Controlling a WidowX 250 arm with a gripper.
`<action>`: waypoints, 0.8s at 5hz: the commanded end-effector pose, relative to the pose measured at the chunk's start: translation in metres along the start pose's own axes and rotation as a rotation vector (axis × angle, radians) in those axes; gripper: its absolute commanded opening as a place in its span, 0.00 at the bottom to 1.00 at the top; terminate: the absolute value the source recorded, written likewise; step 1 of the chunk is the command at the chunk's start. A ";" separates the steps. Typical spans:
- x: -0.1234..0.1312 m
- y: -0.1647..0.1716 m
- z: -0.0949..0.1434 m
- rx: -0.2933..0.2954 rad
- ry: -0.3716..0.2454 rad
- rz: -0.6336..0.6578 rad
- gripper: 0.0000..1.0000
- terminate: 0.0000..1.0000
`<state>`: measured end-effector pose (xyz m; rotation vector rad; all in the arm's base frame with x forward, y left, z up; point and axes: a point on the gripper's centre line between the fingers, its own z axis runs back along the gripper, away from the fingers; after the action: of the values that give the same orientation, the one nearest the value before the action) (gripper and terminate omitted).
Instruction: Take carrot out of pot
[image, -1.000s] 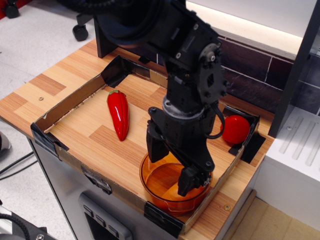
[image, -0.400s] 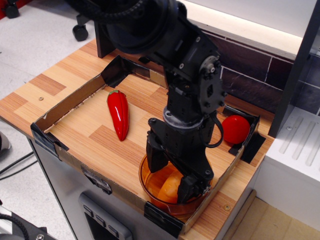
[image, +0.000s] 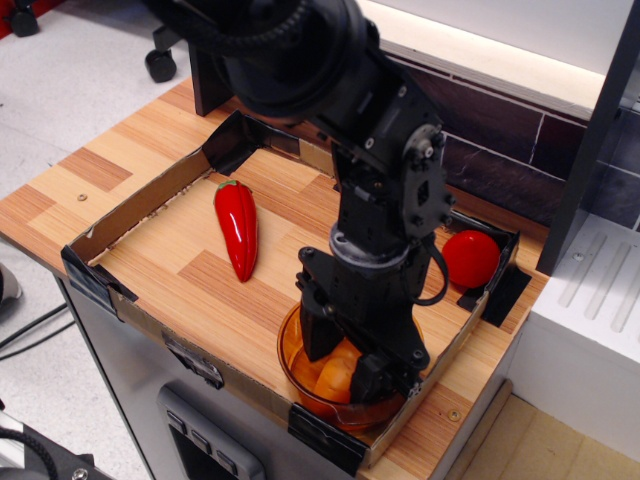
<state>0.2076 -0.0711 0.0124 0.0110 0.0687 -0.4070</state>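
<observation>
While the black gripper (image: 343, 362) reaches down into the pot (image: 300, 398), its two fingers sit either side of the carrot (image: 335, 378) lying inside; whether they press it is unclear. Up and left lies a red pepper (image: 236, 229), up and right a tomato (image: 470, 259). Arm housing hides the pot's far rim.

one pot (image: 300, 385), pepper (image: 236, 229), tomato (image: 470, 259) (carrot (image: 336, 378) seemingly one).
</observation>
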 end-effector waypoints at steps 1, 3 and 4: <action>-0.003 0.010 0.007 0.004 -0.036 0.021 0.00 0.00; -0.002 0.025 0.054 -0.006 -0.175 0.067 0.00 0.00; 0.007 0.042 0.075 -0.044 -0.233 0.131 0.00 0.00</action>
<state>0.2383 -0.0455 0.0728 -0.0742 -0.1075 -0.2655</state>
